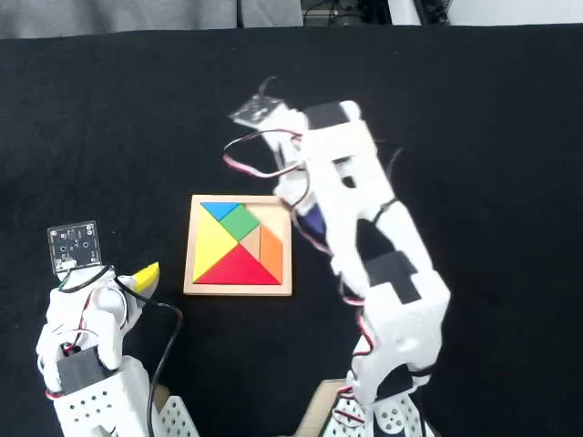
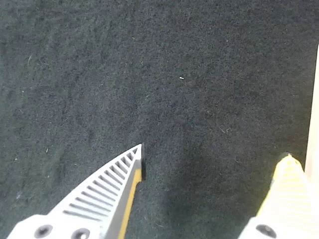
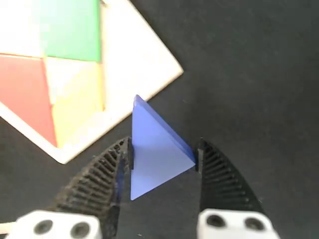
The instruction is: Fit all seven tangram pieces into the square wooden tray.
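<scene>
The last placement looks to be in hand; the right pincer is clamped on a violet-blue triangle, one jaw against each side of it, the piece's point aimed forward past the fingertips; just ahead of that point lies the wooden tray, its near corner almost under the triangle's tip; whether the piece is touching the tabletop I cannot tell. Farther ahead of the pincer, inside the tray, sit a green piece, a red piece and an orange piece, flat and close-packed; the pale corner next to them looks like the one gap left. In the high view six coloured pieces seem seated, so I judge the task nearly done. The next move calls for carrying the triangle forward over that corner, turning it so its edges match the gap, then lowering it flat before letting go. The left pincer stands spread wide with nothing between its jaws, black tabletop beneath it, well off from the tray.
</scene>
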Controlling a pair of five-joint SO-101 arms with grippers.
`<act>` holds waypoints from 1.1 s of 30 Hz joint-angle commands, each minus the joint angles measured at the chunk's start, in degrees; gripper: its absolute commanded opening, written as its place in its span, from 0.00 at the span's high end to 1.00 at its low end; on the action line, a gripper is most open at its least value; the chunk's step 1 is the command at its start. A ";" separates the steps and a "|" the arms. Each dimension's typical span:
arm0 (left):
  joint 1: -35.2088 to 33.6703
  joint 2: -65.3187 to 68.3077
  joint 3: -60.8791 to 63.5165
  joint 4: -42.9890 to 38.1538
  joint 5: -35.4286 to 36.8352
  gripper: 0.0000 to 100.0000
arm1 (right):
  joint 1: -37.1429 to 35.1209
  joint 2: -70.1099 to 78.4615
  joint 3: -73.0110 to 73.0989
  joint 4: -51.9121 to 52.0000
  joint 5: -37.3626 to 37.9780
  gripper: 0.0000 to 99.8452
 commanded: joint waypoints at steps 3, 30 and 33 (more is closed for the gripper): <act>0.22 -0.70 0.92 0.26 -0.26 0.60 | -5.36 -3.56 -2.95 -6.24 -5.36 0.87; 0.31 -0.70 0.92 0.26 -0.26 0.60 | -9.05 9.10 -8.13 -7.47 -9.85 0.87; 0.31 -0.70 0.92 0.26 -0.26 0.60 | -9.05 9.10 -7.87 -6.86 -9.85 0.87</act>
